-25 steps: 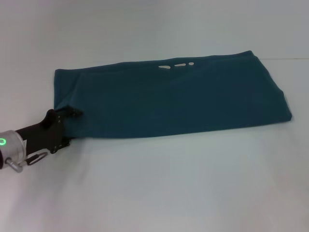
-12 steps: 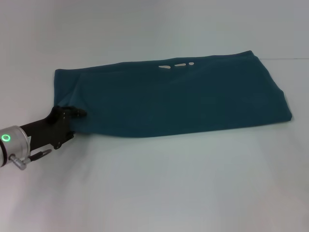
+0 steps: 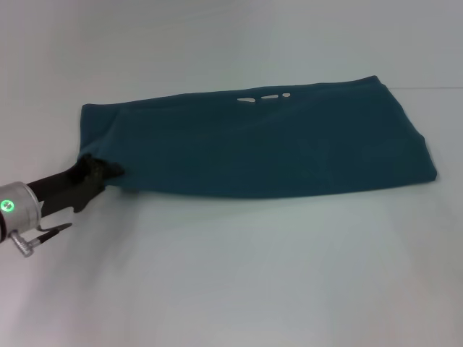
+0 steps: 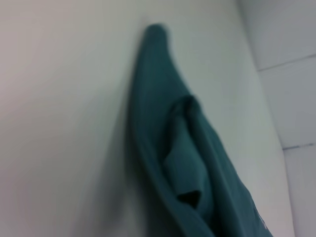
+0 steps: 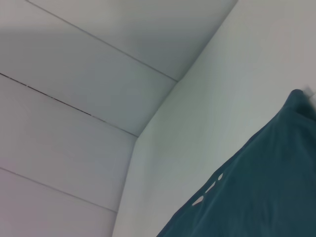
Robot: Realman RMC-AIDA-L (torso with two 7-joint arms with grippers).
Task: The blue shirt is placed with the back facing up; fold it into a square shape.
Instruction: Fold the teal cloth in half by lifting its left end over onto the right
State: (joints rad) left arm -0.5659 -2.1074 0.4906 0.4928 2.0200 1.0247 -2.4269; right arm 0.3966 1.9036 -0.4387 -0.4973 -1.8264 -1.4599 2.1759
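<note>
A plain white table meets panelled pale walls at its far side, with bare surface all around. The blue shirt, soft matte cloth folded into a long band, lies across the middle. The left gripper pinches its near-left corner; the right gripper is unseen.

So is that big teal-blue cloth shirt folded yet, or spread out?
Partly folded: the teal-blue cloth shirt lies as a long band, not square.
</note>
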